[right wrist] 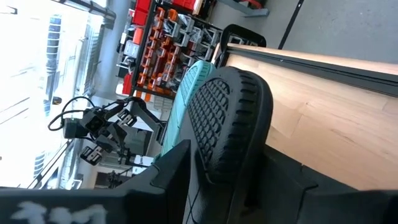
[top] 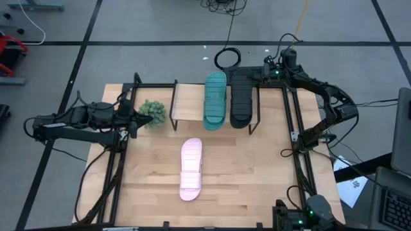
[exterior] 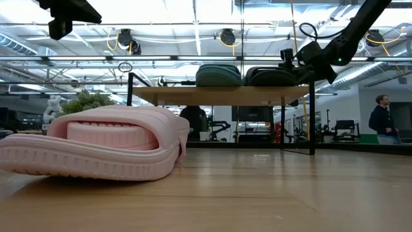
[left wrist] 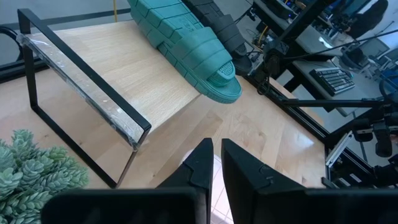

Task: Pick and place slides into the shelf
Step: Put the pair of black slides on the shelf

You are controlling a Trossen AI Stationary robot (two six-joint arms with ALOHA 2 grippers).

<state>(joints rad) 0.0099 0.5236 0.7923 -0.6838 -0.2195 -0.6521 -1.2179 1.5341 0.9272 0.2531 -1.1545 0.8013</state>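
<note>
Here the right tool (right wrist: 217, 180) pinches the black slide (top: 240, 98) on the shelf (top: 189, 101) beside the teal slide (top: 215, 99), the left tool (left wrist: 213, 163) nearly pressed together, pink slide (top: 191, 169) mid-surface.

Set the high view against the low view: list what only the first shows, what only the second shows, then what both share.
Only the high view: the bare left third of the light wooden shelf top, the left pincer beside the small green plant, and the full ribbed sole of the pale pink slide.

Only the low view: the open space under the shelf and a person standing in the room beyond.

Both: the pink slide on the table, the teal green slide and the black slide side by side on the shelf, and the right pincer at the black slide.
</note>
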